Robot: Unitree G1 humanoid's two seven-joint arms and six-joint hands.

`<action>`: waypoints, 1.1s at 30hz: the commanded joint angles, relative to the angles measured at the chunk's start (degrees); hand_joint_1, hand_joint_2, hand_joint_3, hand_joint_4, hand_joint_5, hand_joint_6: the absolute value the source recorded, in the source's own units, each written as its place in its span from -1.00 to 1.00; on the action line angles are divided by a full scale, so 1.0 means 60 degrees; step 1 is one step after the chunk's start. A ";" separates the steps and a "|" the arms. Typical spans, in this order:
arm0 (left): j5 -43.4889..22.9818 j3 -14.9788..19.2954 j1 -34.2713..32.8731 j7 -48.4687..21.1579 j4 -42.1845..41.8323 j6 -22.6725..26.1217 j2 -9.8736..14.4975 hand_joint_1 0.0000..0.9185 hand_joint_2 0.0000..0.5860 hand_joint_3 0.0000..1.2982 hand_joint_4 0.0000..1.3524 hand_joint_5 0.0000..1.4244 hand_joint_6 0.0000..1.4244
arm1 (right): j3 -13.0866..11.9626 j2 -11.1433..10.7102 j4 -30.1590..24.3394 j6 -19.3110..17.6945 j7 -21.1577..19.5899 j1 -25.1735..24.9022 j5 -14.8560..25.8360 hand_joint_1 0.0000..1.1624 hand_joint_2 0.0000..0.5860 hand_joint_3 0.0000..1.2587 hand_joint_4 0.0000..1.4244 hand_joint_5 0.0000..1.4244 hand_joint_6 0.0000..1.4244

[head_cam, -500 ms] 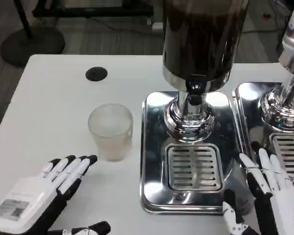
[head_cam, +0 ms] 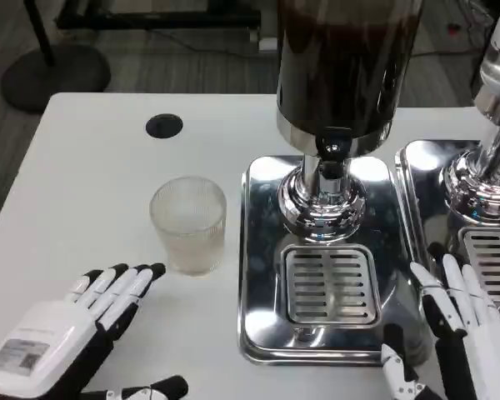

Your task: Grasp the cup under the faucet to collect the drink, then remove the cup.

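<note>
Currently the cup stands upright on the white table, just left of the drip tray and well short of the faucet; it looks empty or nearly so. Your left hand lies near the cup on its near-left side, released, fingers spread and pointing toward it, apart from the glass. Your right hand rests at the tray's right edge, also released, holding nothing.

Risks, as judged from here:
- The ribbed glass wall may slip if your fingers close only on one side.
- A push before the grasp closes could tip the cup or knock it against the tray's raised rim.
- Lifting over that rim too low would catch the base.
- Stopping off the grate would let the drink miss the cup.
</note>
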 commanded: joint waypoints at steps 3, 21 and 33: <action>-0.0355 0.0040 0.0060 0.0002 0.0170 -0.0149 0.0017 -1.00 -0.62 -1.00 -1.00 -1.00 -1.00 | 0.0007 0.0062 -0.0022 -0.0032 0.0109 -0.0152 0.0029 -0.31 0.74 -0.72 -0.98 -0.98 -0.87; -0.1465 0.0274 -0.0322 -0.0216 0.0843 -0.0698 0.0035 -1.00 -0.68 -1.00 -1.00 -1.00 -1.00 | 0.0085 0.0350 0.0006 0.0000 0.0073 -0.0118 0.0007 -0.31 0.73 -0.70 -0.96 -0.96 -0.84; -0.1792 0.0201 -0.1584 -0.0192 0.1934 -0.0366 -0.0313 -1.00 -0.89 -1.00 -1.00 -1.00 -0.88 | 0.0012 0.0327 -0.0062 0.0002 0.0159 -0.0086 0.0090 -0.30 0.76 -0.70 -0.95 -0.96 -0.83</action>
